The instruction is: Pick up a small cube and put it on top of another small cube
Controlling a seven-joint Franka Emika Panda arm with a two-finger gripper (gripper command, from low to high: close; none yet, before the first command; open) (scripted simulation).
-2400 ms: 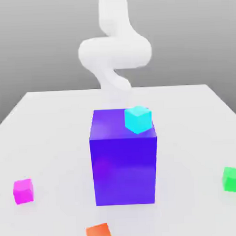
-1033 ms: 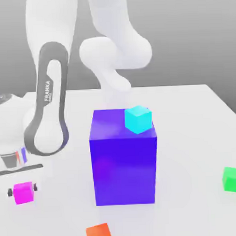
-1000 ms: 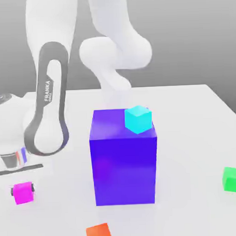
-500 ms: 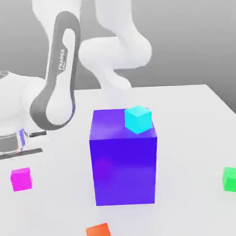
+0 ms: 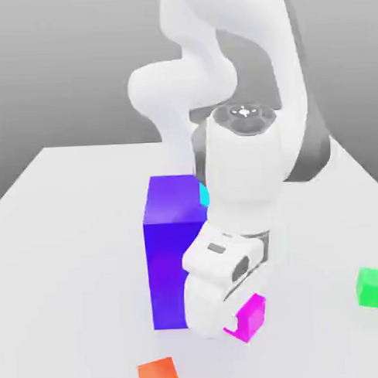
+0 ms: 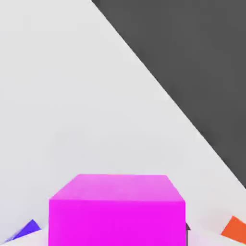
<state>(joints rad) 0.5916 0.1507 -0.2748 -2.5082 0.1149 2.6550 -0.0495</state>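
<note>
One small magenta cube (image 5: 249, 317) sits low and right of centre in the exterior frame, clamped, we judge, in our tool (image 5: 243, 323) beside the blue-purple block (image 5: 173, 255).

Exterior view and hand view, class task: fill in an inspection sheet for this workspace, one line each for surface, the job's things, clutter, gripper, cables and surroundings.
Surface: white table, flat and plain.
Job's things: small magenta cube close under the robot's hand, in front of the big blue-purple block; a small cyan cube sits on that block, mostly hidden by the arm.
Clutter: small green cube at the exterior view's right; small orange cube near the front edge.
Gripper: fingers mostly hidden behind the hand; holding the magenta cube.
Cables: nothing seen.
Surroundings: plain grey backdrop.
</note>
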